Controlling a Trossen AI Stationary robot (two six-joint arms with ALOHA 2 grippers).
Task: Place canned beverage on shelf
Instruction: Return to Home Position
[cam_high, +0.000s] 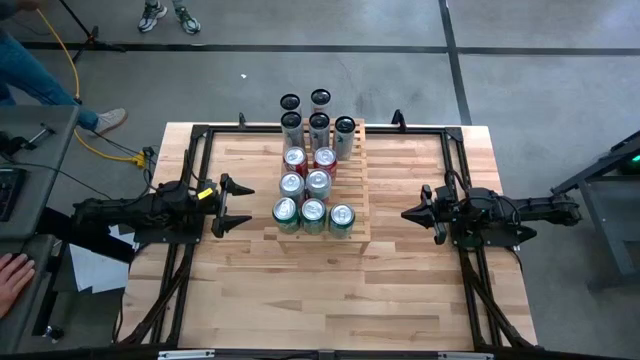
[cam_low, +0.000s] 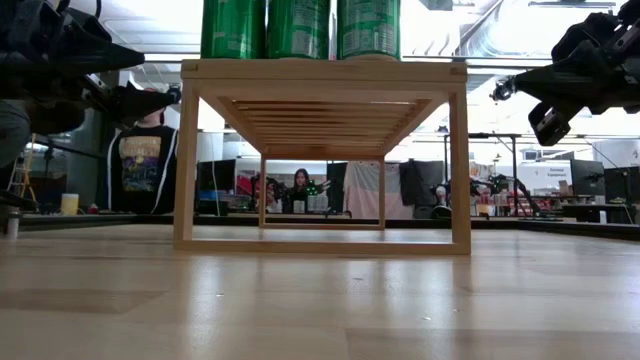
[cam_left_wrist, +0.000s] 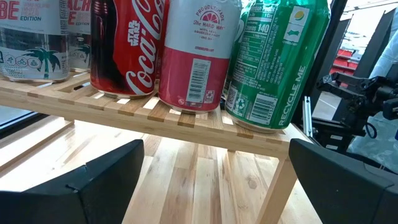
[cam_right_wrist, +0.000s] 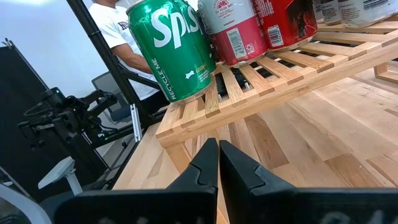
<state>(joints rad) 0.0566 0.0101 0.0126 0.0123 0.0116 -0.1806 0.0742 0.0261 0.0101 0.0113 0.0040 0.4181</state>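
1. The shelf (cam_high: 356, 186) stood in the middle of the tabletop (cam_high: 400, 290), directly between the two hands. Its long axis ran from the near edge toward the far edge, crosswise to the line joining the hands.
2. The left hand (cam_high: 242, 206) hovered just beside the shelf's left edge and pointed at it. Its fingers were spread wide with nothing between them.
3. The right hand (cam_high: 408, 213) faced the shelf's right edge from somewhat farther off. Its fingers were pressed together and gripped nothing, so the left hand was the nearer of the two.
4. Neither hand carried a can, and none showed loose on the tabletop, so the stocking looked finished. What remained was probably the retreat, each arm drawing straight outward, away from the shelf. The left hand, closer and spread, had the smaller margin beside the front row.
5. The count was one shelf, two arms and twelve upright cans:
   - three green cans (cam_high: 313, 213) stood in the front row;
   - two white-and-pink cans (cam_high: 318, 183) stood behind them;
   - two red cans (cam_high: 325, 158) came next;
   - five tall dark-topped cans (cam_high: 319, 124) filled the far end, three in one row and two behind. The bases of those rearmost two were hidden, so I could not tell exactly where they rested.
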